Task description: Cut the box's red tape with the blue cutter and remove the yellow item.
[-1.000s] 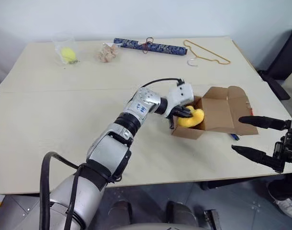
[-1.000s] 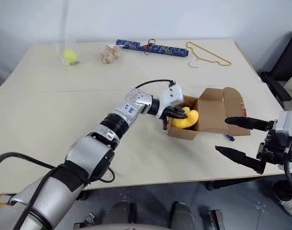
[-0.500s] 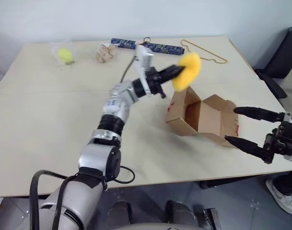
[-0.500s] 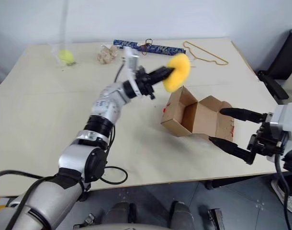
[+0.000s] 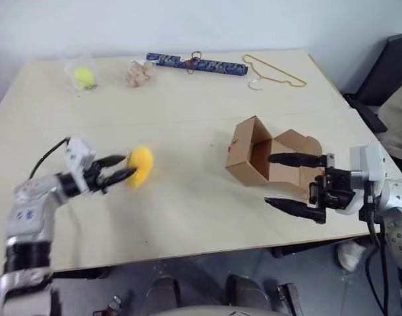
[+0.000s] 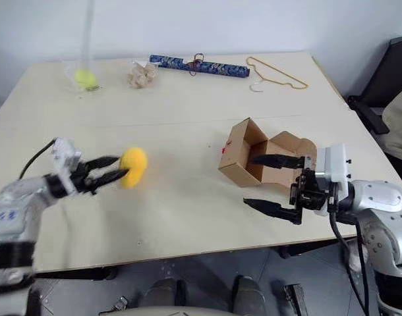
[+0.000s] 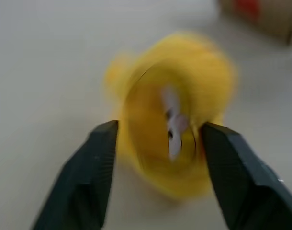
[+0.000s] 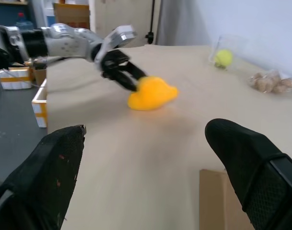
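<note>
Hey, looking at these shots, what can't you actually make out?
- Yellow item: blurred in the left wrist view; whether the left gripper grips it is unclear.
- Box floor: hidden by its near wall in the eye views.
- Box in the right wrist view: cut off by the edge.

You're looking at a lab or office-type test room, not a home. Two pale wooden tables (image 5: 188, 99) pushed together, plain white wall behind, grey tiled floor below. A dark office chair (image 5: 385, 82) stands off the far right corner. Unrelated props lie along the far edge: patterned blue roll (image 5: 196, 64), wire hanger (image 5: 275, 71), bagged ball (image 5: 82, 76). Right wrist view: stacked cardboard cartons (image 8: 21, 79) on the floor.
</note>
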Robot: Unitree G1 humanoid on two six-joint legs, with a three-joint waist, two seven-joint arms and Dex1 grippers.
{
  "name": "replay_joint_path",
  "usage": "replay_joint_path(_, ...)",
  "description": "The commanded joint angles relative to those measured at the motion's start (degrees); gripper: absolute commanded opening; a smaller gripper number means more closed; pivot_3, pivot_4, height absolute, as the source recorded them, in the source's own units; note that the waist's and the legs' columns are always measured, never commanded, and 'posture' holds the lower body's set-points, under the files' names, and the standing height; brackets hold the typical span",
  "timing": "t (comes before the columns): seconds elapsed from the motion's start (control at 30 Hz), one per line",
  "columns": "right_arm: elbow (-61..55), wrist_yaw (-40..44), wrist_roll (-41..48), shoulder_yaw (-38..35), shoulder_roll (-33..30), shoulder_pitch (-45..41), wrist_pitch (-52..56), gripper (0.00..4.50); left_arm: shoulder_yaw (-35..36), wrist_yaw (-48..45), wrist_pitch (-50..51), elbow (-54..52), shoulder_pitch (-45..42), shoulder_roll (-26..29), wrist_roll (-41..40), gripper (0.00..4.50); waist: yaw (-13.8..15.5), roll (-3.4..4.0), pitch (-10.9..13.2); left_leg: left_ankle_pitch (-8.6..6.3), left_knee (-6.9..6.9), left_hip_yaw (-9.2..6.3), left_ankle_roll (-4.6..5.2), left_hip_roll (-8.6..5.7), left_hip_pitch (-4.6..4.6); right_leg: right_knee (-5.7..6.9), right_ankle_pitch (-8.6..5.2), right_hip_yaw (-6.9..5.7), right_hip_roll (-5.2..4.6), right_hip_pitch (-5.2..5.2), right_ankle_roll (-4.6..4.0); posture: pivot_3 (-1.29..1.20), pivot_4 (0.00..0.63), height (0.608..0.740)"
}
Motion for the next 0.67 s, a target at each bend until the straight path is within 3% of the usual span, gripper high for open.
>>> replay_joint_path(0.03,1.6,1.9,-1.1,1.0,0.5,-2.0,-2.7,4.50,1.9,1.6,-2.5,-5.4,2.5,1.3,-0.1,4.16,0.4,0.00,0.0,0.01,0.00,-0.03,-0.02,0.00,0.00,0.01,-0.01,-0.02,0.00,0.01,-0.01,0.00,0.150,0.740)
replay_joint_path(0.1,3.2,3.4,-2.1,2.1,0.4,-2.7,-3.8,4.50,2.7,2.1,-4.1,-7.8,3.9,1.4,-0.4,4.47,0.4,0.00,0.0,0.01,0.01,-0.03,-0.02,0.00,-0.02,-0.02,-0.01,-0.02,0.00,0.04,-0.01,0.00,0.150,0.740)
replay_joint_path(0.47,7.2,6.4,-2.5,2.0,0.0,-5.7,-5.0,4.50,17.2,0.8,-3.7,-10.8,14.8,6.7,-5.0,4.47,-1.7,0.10,0.0,-0.01,-0.16,0.14,-0.05,0.05,0.04,0.03,-0.03,-0.01,0.00,-0.12,-0.06,0.00,0.150,0.740)
replay_joint_path(0.67,8.7,6.9,-3.3,2.4,0.7,-5.7,-6.2,4.50,24.9,1.8,-4.0,-11.7,23.8,4.7,-5.8,4.47,-1.7,0.10,0.0,-0.07,-0.15,0.17,-0.09,0.07,0.05,0.00,-0.03,-0.01,0.00,-0.12,-0.07,0.00,0.150,0.740)
